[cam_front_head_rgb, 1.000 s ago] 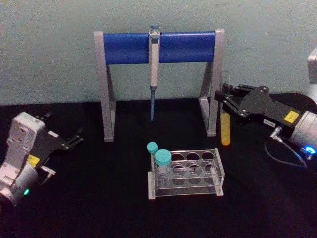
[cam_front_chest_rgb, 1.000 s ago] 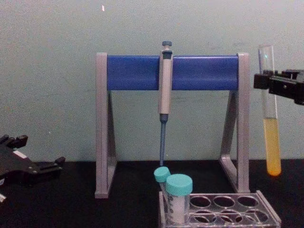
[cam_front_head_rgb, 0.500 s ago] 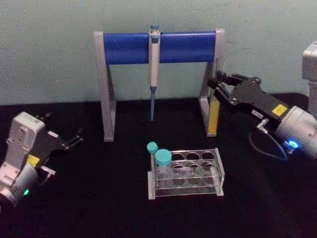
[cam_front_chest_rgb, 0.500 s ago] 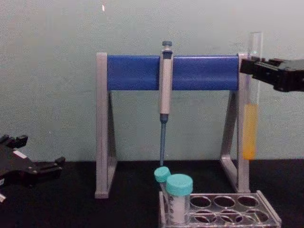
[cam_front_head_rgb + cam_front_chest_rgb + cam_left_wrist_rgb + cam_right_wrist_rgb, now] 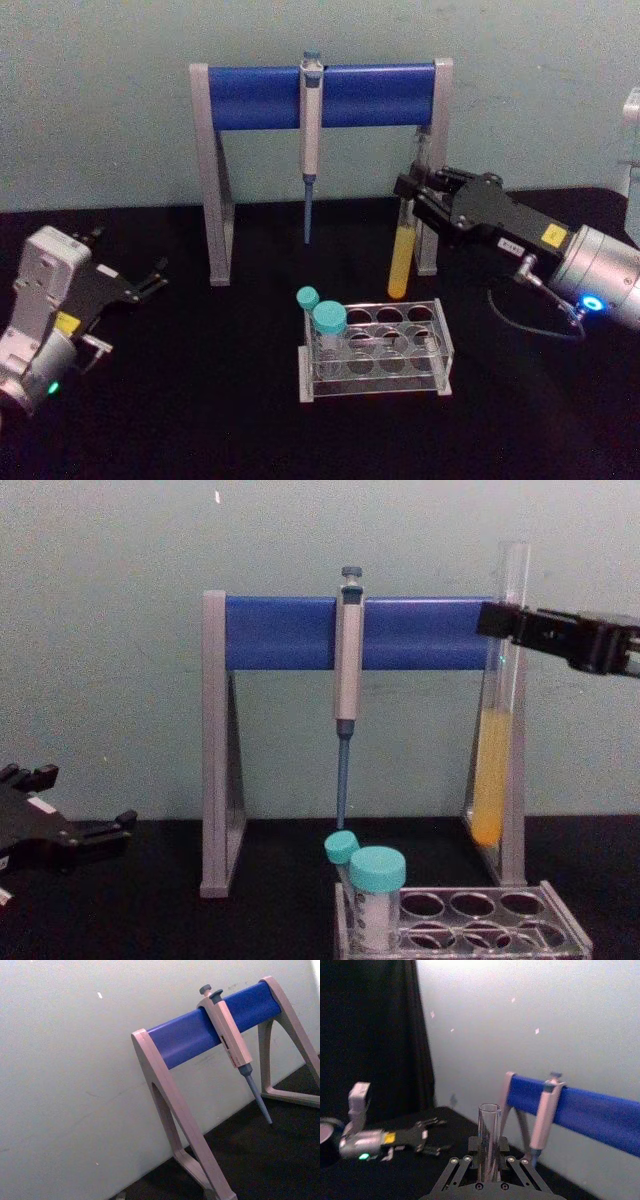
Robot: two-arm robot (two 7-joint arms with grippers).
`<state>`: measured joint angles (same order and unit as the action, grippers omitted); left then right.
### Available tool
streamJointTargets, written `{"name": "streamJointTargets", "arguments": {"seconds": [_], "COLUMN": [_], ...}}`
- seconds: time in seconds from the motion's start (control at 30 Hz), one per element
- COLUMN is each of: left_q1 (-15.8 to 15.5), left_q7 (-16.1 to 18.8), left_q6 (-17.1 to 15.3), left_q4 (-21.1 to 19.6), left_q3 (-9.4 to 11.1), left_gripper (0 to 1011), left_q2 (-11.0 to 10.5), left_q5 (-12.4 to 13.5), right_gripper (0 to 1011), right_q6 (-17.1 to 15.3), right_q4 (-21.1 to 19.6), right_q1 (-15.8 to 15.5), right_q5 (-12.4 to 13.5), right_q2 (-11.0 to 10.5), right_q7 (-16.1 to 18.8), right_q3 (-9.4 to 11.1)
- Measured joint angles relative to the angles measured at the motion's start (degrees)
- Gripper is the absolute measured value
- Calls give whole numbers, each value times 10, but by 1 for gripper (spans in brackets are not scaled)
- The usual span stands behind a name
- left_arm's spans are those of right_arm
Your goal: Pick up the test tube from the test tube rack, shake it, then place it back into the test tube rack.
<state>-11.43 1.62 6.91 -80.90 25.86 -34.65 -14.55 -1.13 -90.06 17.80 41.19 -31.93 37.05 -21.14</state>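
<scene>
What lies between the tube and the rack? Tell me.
Nothing: chest view shows bare space between the tube in the right pincer and the rack.

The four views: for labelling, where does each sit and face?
Head: high, looking down; left gripper open, right gripper holding the long clear glass test tube.
Chest: low, facing the grey-and-blue pipette stand; grippers at edges.
Left wrist: faces that stand.
Right wrist: past its fingers, toward the left gripper.
Head, chest share the clear plastic rack.
</scene>
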Motion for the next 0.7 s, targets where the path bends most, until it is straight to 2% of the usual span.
{"name": "streamJointTargets", "arguments": {"seconds": [0.13, 0.27, 0.37, 0.47, 0.57, 0.7], "left_q1": [0, 0, 0, 0, 0, 0], "left_q7": [0, 0, 0, 0, 0, 0], "left_q6": [0, 0, 0, 0, 0, 0], "left_q4": [0, 0, 0, 0, 0, 0], "left_q3": [0, 0, 0, 0, 0, 0], "left_gripper": [1001, 1001, 1001, 1001, 1001, 1001], "left_q2": [0, 0, 0, 0, 0, 0], "left_q5": [0, 0, 0, 0, 0, 0], "right_gripper": [234, 234, 234, 234, 234, 234], "right_q6": [-10, -14, -17, -16, -10, 4], "right_q4": [-8, -15, -20, -28, -32, -28], "right_q1": [-2, -8, -14, -22, -26, -26], "right_q5": [6, 8, 8, 2, -9, -24], "right_q2": [-24, -43, -53, -64, -66, -52], "right_q7": [18, 19, 9, -20, -43, -69], "right_q3": [-8, -9, -8, 0, 6, 14]}}
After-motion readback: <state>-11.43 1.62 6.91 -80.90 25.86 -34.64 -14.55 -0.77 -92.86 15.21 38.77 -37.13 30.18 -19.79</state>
